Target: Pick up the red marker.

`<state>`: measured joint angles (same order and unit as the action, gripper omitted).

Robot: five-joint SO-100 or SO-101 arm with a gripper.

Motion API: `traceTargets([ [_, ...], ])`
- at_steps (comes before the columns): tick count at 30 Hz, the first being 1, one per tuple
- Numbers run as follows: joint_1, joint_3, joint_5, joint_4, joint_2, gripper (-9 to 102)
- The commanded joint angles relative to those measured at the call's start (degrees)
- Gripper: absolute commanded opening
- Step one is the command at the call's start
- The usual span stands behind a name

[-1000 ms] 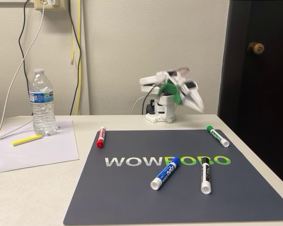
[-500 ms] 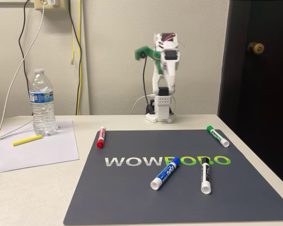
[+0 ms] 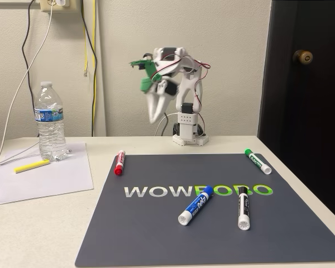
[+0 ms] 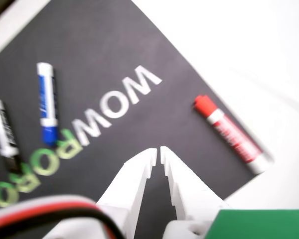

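The red marker (image 3: 120, 162) lies at the left edge of the dark mat (image 3: 156, 234) in the fixed view, cap toward the camera, just left of the "WOWROBO" lettering. The gripper (image 3: 152, 117) hangs high above the table behind the mat, up and right of the red marker and well apart from it, blurred there. In the wrist view its 2 white fingers (image 4: 134, 184) are nearly together with only a thin gap, clenched on nothing, and the red marker (image 4: 232, 134) sits to their right. A blue marker (image 3: 195, 205) and probably a black marker (image 3: 243, 207) lie right of the lettering's middle.
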<state>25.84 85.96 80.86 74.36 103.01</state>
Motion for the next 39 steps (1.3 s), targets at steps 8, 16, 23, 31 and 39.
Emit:
traceTargets([
  [8, 11.51, -59.24, 32.17, 23.82, -42.63, 0],
  [16, 16.79, -67.94, 43.24, 22.5, -58.18, 23],
  [23, 17.93, -67.5, 45.26, 25.75, -62.05, 36],
  [31, 17.84, -66.62, 45.79, 25.84, -65.13, 41],
  [39, 18.11, -69.7, 45.88, 25.75, -71.02, 41],
])
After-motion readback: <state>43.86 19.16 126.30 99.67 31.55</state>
